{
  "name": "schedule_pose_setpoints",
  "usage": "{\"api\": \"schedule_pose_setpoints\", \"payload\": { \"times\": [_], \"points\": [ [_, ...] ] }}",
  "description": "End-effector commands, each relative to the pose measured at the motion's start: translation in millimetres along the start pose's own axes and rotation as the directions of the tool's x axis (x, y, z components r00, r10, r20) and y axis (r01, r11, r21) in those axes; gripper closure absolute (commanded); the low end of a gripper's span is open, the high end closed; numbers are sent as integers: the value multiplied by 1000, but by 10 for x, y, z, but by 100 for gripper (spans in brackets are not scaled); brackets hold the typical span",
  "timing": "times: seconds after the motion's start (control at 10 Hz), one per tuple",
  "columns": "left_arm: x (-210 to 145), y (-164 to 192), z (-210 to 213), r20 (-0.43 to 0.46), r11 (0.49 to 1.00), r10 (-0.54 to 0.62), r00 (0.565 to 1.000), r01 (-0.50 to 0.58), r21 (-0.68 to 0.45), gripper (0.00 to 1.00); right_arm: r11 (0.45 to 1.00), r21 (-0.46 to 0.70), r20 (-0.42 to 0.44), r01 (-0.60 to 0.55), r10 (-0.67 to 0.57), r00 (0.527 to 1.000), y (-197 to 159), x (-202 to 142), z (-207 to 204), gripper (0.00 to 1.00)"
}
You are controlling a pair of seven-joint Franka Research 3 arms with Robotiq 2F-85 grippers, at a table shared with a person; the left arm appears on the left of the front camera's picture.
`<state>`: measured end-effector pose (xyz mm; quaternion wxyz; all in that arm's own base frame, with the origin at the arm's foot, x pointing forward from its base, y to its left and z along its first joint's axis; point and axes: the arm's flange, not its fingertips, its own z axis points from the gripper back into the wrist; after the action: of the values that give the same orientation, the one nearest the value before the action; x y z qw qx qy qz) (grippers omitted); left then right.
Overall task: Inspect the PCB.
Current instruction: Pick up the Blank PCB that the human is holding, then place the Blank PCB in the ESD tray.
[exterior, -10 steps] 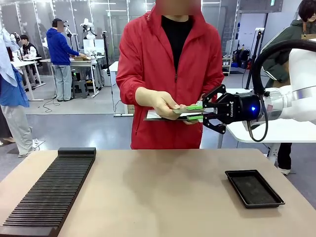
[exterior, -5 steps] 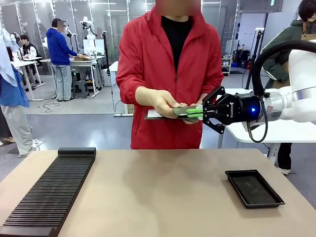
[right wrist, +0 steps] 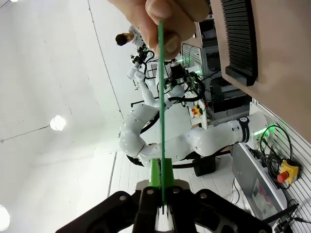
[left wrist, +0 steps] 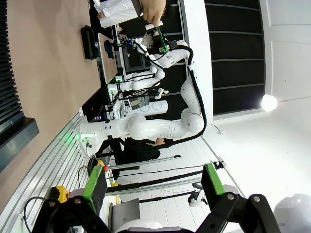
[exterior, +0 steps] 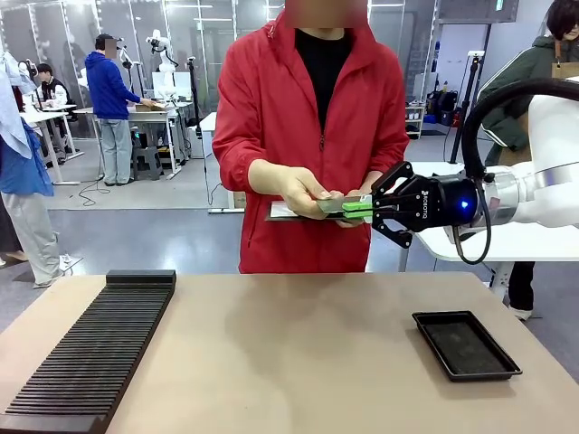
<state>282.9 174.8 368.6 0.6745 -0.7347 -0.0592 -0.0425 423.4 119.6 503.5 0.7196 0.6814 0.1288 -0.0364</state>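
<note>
The PCB [exterior: 331, 204], a thin green board, lies flat at chest height in front of a person in a red jacket. The person's hand [exterior: 303, 192] pinches its left end. My right gripper [exterior: 355, 209] is shut on its right end, green pads pressed above and below. In the right wrist view the PCB [right wrist: 161, 87] shows edge-on as a thin green line. It runs from my shut right gripper [right wrist: 161, 180] up to the person's fingertips [right wrist: 163, 19]. My left gripper [left wrist: 153, 187] stands open with nothing in it, aimed away from the table.
A dark clipboard [exterior: 282, 213] sits in the person's other hand, just beneath the board. On the table [exterior: 289, 344] a shallow black tray [exterior: 466, 344] lies at the right. A long black slotted rack [exterior: 90, 353] lies at the left.
My right gripper's fingers stood apart around the PCB's end a second ago and have since shut on it. The person's hand has stayed on the other end.
</note>
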Motion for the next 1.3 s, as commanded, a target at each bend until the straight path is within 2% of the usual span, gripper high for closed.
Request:
{"api": "schedule_pose_setpoints", "payload": {
  "times": [0.0,1.2],
  "points": [
    [-3,-10,9,2,1000,-3,1000,3,1,0,1000,-1,-4,-2,2,1000,27,-2,-15,100],
    [-3,-10,9,2,1000,-3,1000,3,1,0,1000,-1,-4,-2,2,1000,27,-2,-15,100]
  ]
}}
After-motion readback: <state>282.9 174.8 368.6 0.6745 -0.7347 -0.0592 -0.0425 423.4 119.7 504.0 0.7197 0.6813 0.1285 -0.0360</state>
